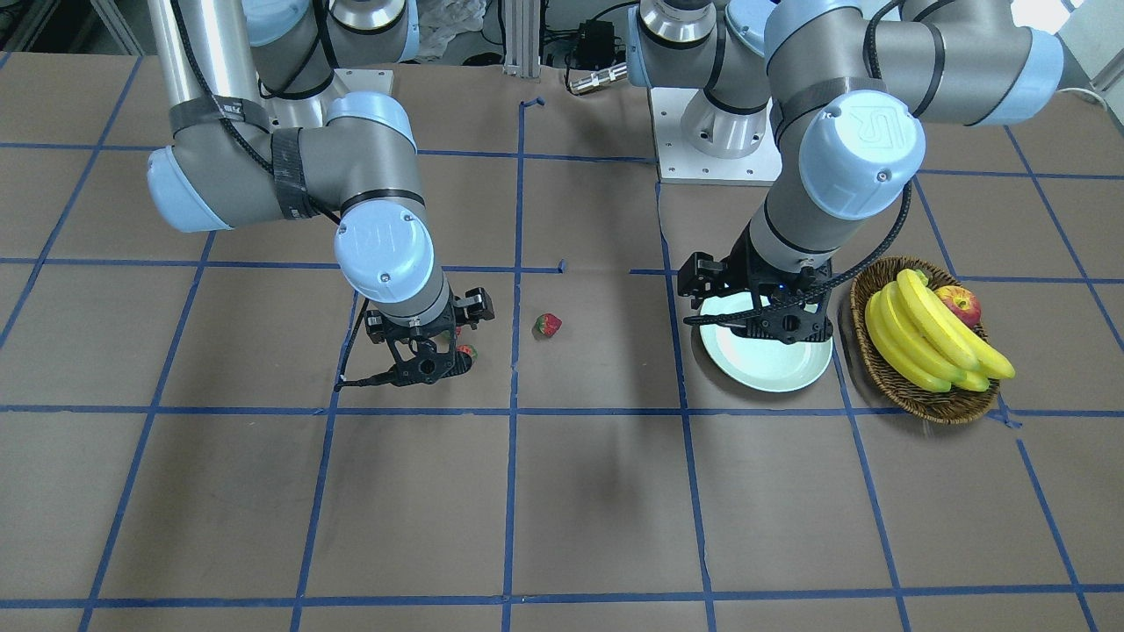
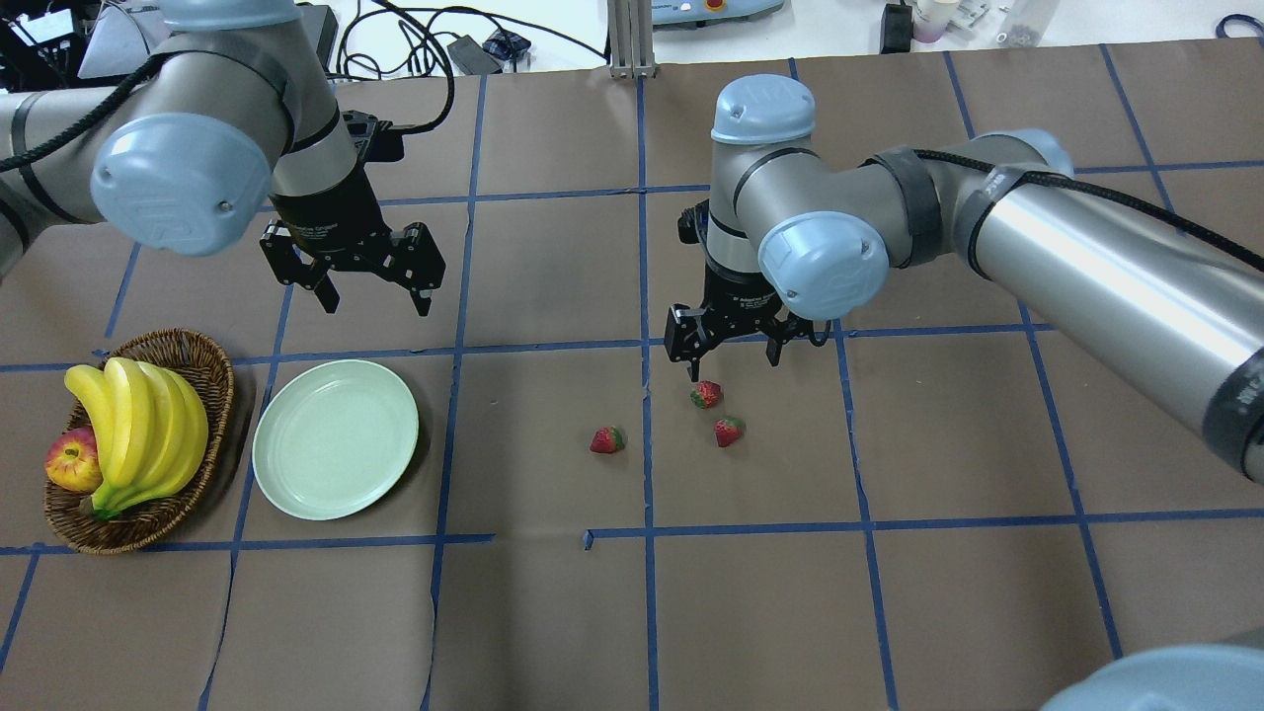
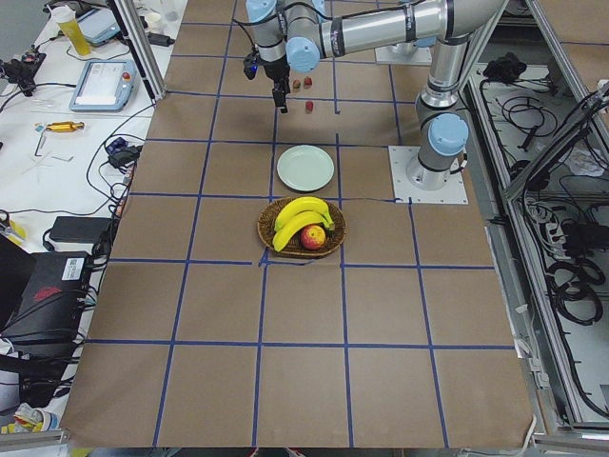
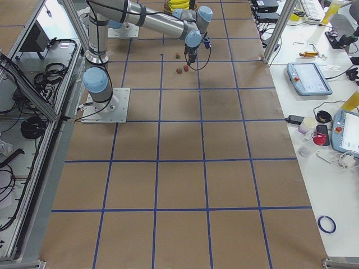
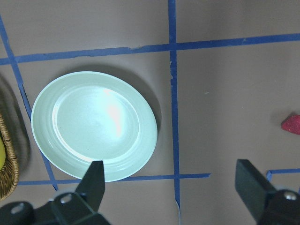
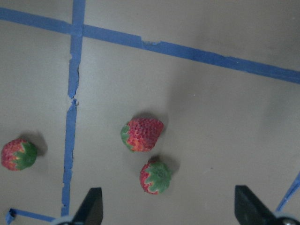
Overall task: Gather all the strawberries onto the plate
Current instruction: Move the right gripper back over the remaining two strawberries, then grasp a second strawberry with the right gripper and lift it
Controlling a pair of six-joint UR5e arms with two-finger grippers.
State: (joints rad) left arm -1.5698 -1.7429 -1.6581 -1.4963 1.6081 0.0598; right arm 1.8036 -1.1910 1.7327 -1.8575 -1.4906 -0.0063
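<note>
Three strawberries lie on the brown paper: one and a second close together, the third a little to their left. The right wrist view shows all three, two between the fingers and one at the left. My right gripper is open and hovers just above the pair. The mint-green plate is empty. My left gripper is open and empty, raised beyond the plate's edge. The left wrist view shows the plate to the left below the gripper.
A wicker basket with bananas and a red apple stands right beside the plate. Blue tape lines grid the table. One strawberry shows at the right edge of the left wrist view.
</note>
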